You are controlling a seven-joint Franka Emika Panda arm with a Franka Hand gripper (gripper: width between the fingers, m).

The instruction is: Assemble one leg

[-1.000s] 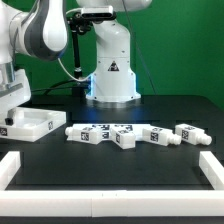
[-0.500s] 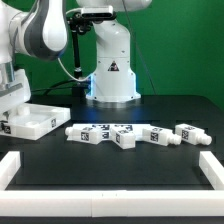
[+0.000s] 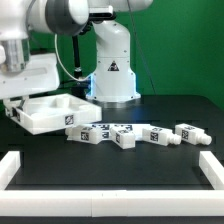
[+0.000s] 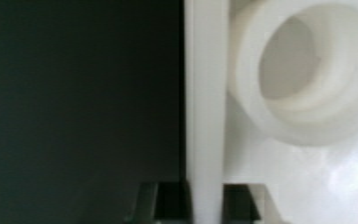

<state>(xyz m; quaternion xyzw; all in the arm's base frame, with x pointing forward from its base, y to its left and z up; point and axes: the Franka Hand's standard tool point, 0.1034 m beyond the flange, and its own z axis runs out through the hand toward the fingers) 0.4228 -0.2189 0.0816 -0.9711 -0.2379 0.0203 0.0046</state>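
Closest to me, in the wrist view, my gripper (image 4: pixel 204 195) was clenched on the thin side wall of the shallow white tray (image 4: pixel 282 165). The two dark fingers (image 4: pixel 167 197) stood one on each side of that wall, with no gap showing. The tray's plastic was smooth and matt, and a round hole (image 4: pixel 318 70) with a soft, raised rim was sunk into its broad face. Beyond the wall there was only dark table. In the exterior view, a long white border rail (image 3: pixel 110 205) of square section lay across the bottom of the frame. Two shorter rails ran back from it, one on the exterior view's left (image 3: pixel 10 165) and one on the exterior view's right (image 3: pixel 212 165). Between them the black tabletop (image 3: pixel 110 170) was flat and dull. Past the middle of the frame the legs (image 3: pixel 125 137) lay on their sides in a loose row, end to end, running from centre-left to the right. They were short, chunky white pegs, and each carried black-and-white square tags. At centre-left the tray sat slightly askew under my wrist, and its right corner came just above the endmost leg. I could not tell whether they touched. Farther back stood my glossy white base (image 3: pixel 112 70), rounded and tapering upward. Behind everything hung a green backdrop (image 3: pixel 180 40).
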